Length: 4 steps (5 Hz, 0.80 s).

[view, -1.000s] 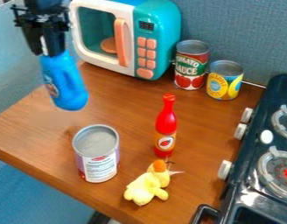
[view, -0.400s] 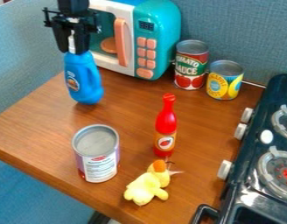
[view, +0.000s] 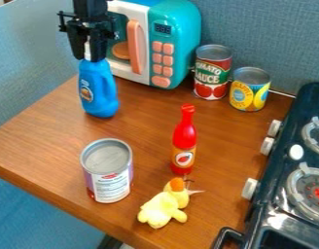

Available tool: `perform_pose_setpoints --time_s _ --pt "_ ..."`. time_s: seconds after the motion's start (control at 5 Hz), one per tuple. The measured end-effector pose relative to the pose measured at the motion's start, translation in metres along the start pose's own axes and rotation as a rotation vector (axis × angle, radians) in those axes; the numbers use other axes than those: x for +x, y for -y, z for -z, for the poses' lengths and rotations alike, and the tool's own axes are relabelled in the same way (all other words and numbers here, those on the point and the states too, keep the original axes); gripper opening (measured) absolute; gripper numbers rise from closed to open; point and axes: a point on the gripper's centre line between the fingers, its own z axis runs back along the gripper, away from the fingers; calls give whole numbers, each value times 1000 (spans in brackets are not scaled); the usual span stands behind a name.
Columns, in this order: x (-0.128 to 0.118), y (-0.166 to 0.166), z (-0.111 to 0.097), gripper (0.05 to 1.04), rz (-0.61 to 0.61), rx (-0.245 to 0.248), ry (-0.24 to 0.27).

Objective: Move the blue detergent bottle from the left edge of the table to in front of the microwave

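Behind the gripper: we see only part of the toy microwave (view: 167, 53).
Gripper (view: 89, 52): pointing down, pinching the blue bottle's white neck.
Blue bottle (view: 98, 92): upright, at the counter's (view: 149, 116) far left; whether it touches, we cannot tell.

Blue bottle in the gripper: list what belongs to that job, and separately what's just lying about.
In the job:
- gripper, holding the bottle's neck
- blue bottle

Apparently just about:
- toy microwave
- red-and-green can
- yellow-and-blue can
- red bottle
- purple-and-white can
- yellow plush toy
- stove
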Motion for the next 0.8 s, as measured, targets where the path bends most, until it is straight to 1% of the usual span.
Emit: perform_pose_setpoints --time_s 0.4,0.6,0.8 --pt "16 -1 0 502 -76 -15 72" --pt "13 1 1 502 -93 -21 84" --pt "-3 0 2 502 -102 -37 46"
